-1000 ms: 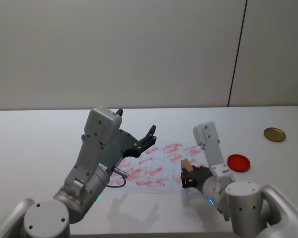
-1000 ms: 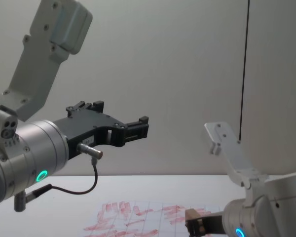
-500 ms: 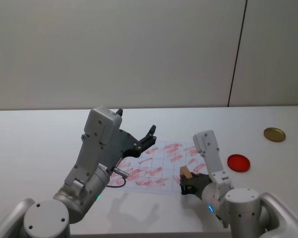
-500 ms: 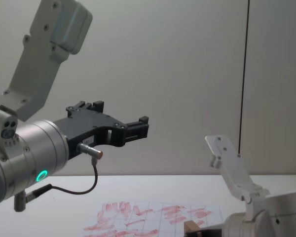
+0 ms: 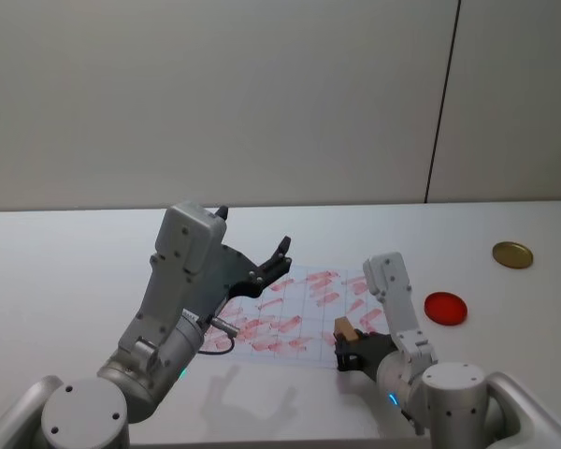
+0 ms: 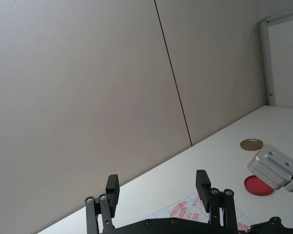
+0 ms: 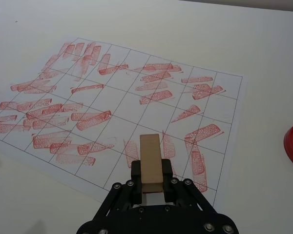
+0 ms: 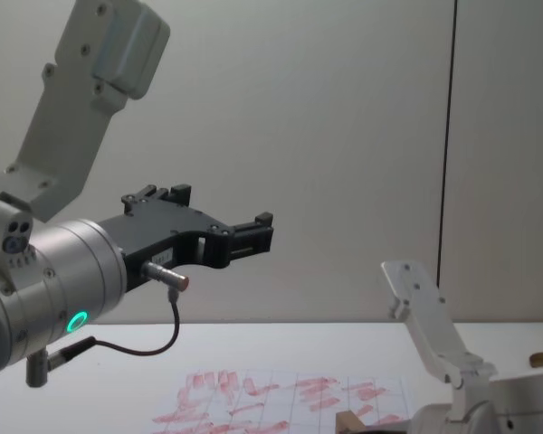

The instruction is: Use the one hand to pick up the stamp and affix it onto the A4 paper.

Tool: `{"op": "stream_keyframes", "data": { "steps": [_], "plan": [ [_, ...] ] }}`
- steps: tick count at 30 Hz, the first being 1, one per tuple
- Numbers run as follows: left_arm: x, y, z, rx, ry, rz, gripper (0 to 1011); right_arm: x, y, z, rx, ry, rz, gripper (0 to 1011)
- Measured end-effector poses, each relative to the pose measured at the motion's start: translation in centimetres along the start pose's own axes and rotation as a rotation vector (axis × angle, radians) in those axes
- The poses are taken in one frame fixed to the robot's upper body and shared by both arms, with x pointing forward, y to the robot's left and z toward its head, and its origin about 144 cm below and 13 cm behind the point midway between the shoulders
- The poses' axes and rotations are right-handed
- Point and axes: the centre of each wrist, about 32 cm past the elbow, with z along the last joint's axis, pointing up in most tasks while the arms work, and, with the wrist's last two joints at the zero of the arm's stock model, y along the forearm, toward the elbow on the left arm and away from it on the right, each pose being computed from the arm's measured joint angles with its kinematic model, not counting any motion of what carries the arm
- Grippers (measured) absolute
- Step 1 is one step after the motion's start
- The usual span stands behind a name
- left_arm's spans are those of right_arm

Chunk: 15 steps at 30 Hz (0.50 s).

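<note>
The stamp [image 7: 150,163], a light tan wooden block, is clamped between the black fingers of my right gripper [image 7: 151,178]. It is over the near right part of the A4 paper [image 7: 127,102], a gridded white sheet covered in red stamp marks. From the head camera the stamp [image 5: 344,327] and right gripper [image 5: 342,344] sit low at the near right edge of the paper [image 5: 290,313]. I cannot tell whether the stamp touches the sheet. My left gripper [image 5: 254,232] hangs open and empty high above the paper's left side, with a black cable dangling.
A flat red disc [image 5: 446,308] lies on the white table right of the paper. A brass-coloured disc [image 5: 511,253] lies farther right and back. The table [image 5: 75,271] spreads wide to the left, with a grey wall behind.
My right gripper has sunk lower and drawn slightly nearer with the stamp in it. The left arm has not moved.
</note>
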Motion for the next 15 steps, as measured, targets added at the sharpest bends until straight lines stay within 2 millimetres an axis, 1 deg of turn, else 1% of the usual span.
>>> {"op": "stream_keyframes", "data": {
  "steps": [15],
  "plan": [
    [0.0,0.0,0.0,0.0,0.0,0.0,993,0.1,0.63,-0.57,-0.02,0.016,0.002,219]
  ]
}}
